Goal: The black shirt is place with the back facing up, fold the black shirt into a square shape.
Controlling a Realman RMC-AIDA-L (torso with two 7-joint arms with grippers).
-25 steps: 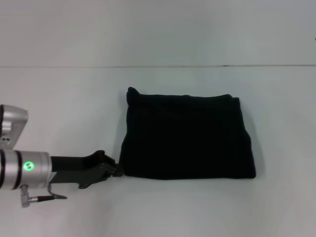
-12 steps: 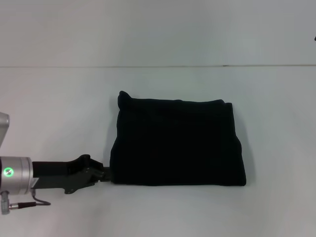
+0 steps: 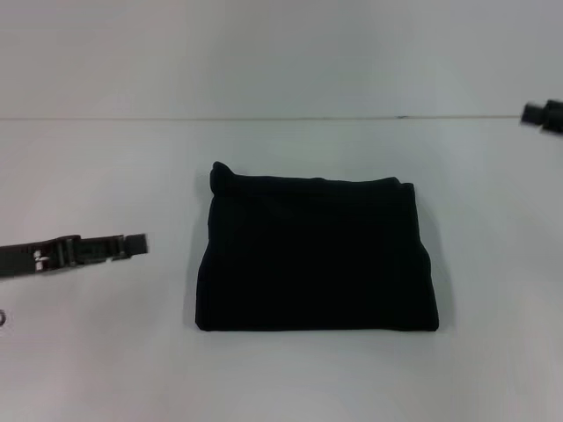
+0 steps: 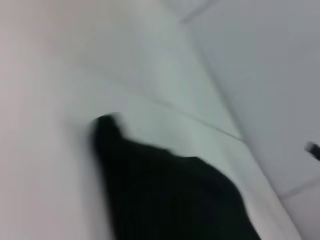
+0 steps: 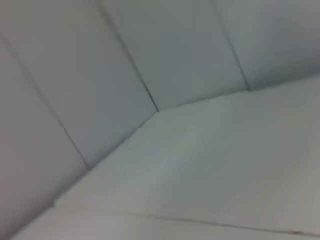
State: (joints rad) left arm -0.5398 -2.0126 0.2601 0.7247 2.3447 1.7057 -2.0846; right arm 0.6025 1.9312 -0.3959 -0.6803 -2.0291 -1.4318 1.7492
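since half a second ago the left gripper (image 3: pixel 141 244) has let go of the black shirt's (image 3: pixel 315 255) near left corner and drawn back toward the left edge of the table (image 3: pixel 106 167), now well apart from the cloth. its arm reaches in level from the left edge, seen side-on as one thin dark bar, so whether the fingers are spread or closed cannot be told. the shirt has not shifted: it lies folded into a near-square block at the middle of the table, one small corner peaking at its far left. the right gripper (image 3: pixel 544 115) shows only as a dark tip at the far right edge, its state unreadable.
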